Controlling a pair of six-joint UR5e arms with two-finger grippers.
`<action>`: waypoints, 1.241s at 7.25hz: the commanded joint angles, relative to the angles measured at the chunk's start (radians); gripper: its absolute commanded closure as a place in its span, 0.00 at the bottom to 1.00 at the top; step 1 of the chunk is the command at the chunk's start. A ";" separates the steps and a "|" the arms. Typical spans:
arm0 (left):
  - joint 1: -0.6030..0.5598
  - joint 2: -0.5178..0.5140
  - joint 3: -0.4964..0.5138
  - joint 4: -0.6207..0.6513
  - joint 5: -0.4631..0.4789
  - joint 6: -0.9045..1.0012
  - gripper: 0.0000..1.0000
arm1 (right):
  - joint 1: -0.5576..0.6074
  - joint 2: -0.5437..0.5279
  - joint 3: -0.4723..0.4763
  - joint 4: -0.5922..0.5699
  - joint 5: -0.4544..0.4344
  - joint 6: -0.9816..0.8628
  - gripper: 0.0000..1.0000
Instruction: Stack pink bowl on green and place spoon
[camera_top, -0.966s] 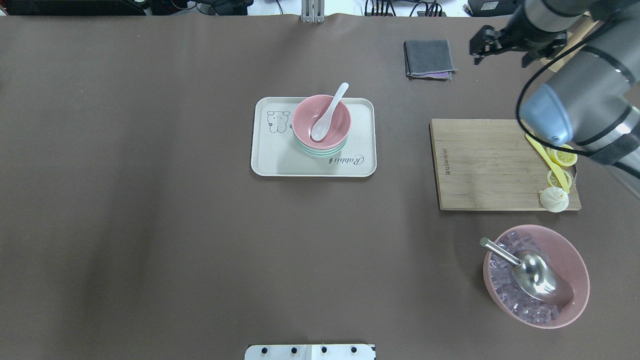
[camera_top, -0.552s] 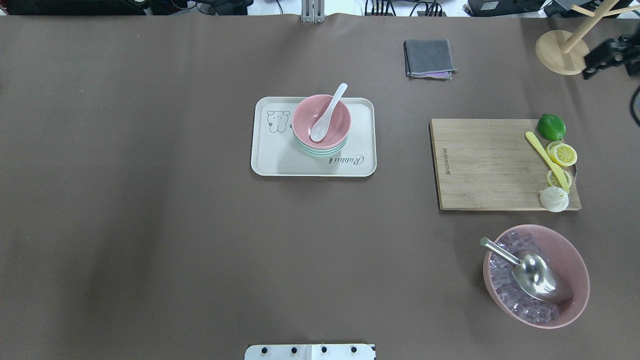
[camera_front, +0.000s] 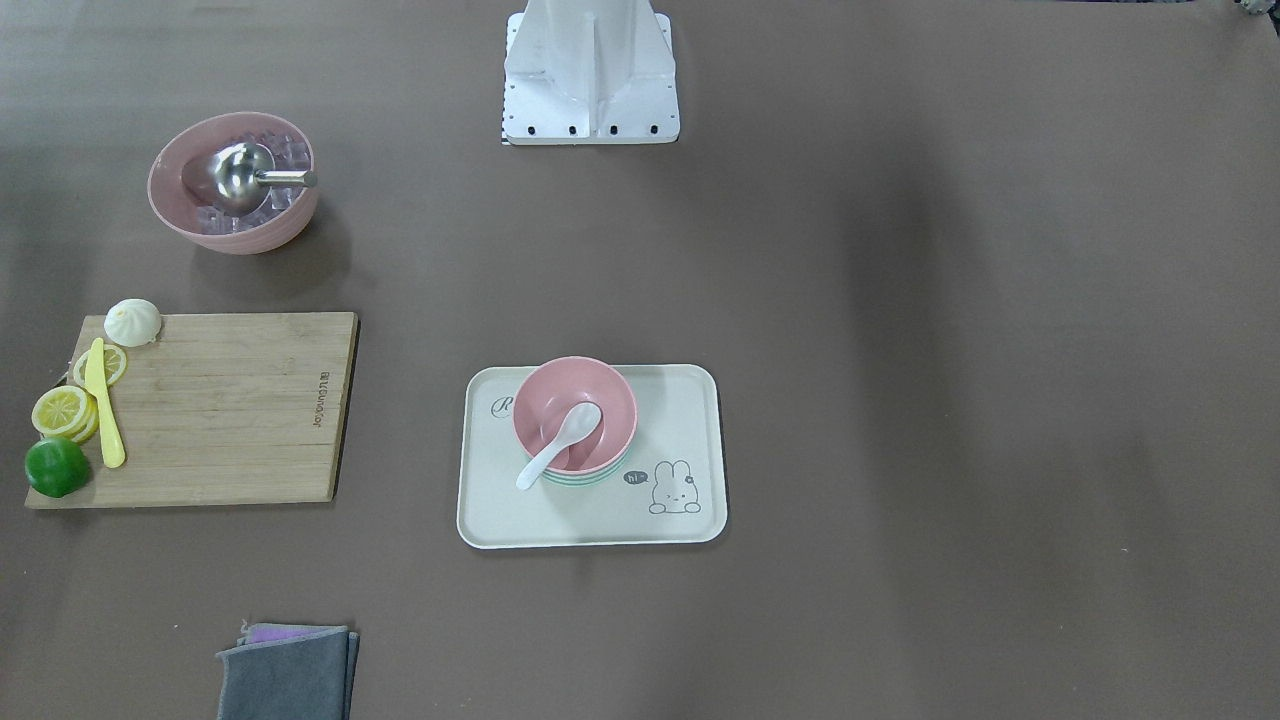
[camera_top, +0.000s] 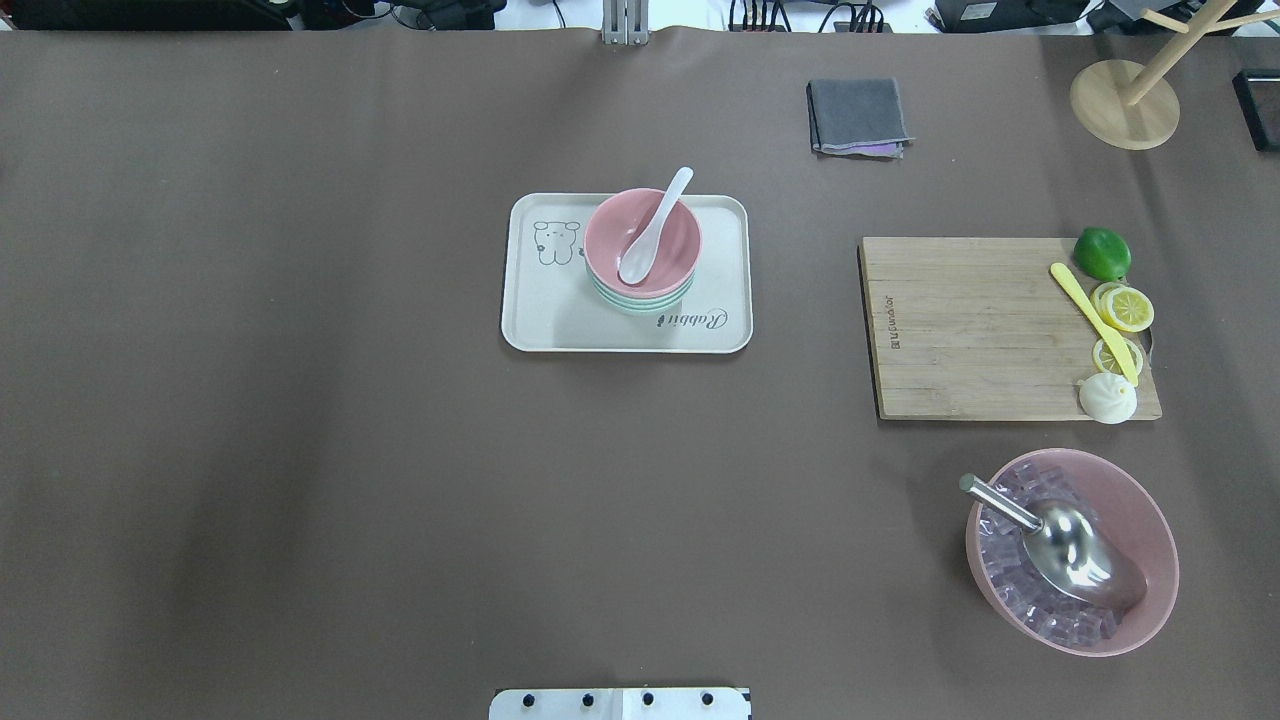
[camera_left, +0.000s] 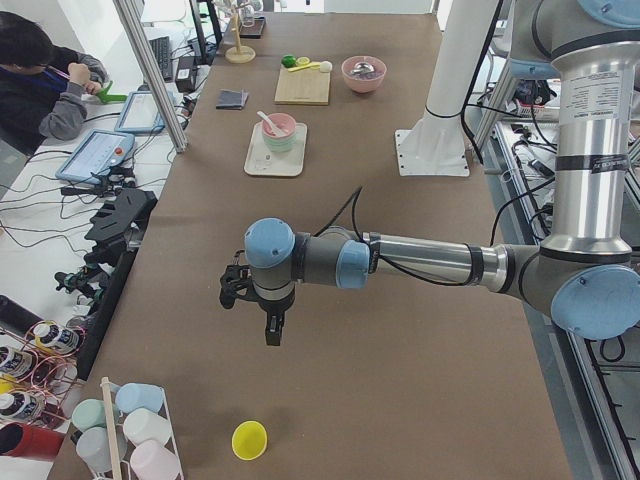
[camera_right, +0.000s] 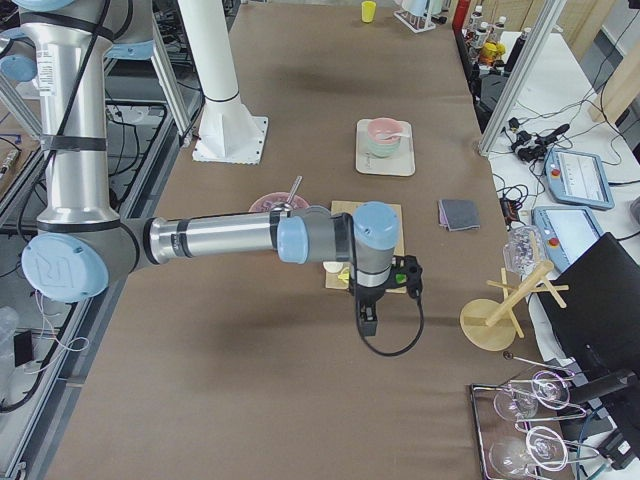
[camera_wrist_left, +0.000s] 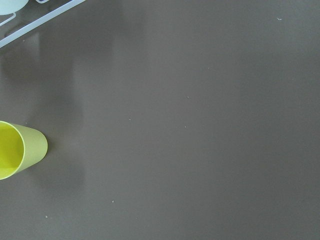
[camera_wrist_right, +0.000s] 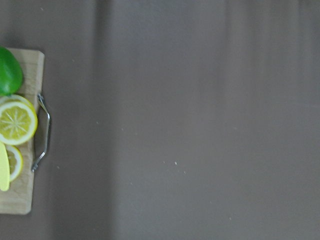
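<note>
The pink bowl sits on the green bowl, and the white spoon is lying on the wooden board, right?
No. The white spoon lies in the pink bowl, not on the wooden board; the overhead view shows it. The pink bowl does sit on the green bowl.

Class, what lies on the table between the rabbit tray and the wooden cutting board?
Nothing; the overhead view shows bare brown tablecloth between tray and cutting board.
</note>
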 joint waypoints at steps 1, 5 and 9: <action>-0.001 0.009 0.004 -0.010 -0.003 0.006 0.01 | 0.019 -0.084 -0.003 0.001 0.005 -0.004 0.00; -0.002 0.010 0.043 -0.014 0.008 0.009 0.01 | 0.016 -0.087 -0.012 0.004 0.005 -0.006 0.00; -0.001 0.007 0.030 -0.016 0.011 0.011 0.01 | 0.016 -0.079 -0.012 0.001 0.013 -0.010 0.00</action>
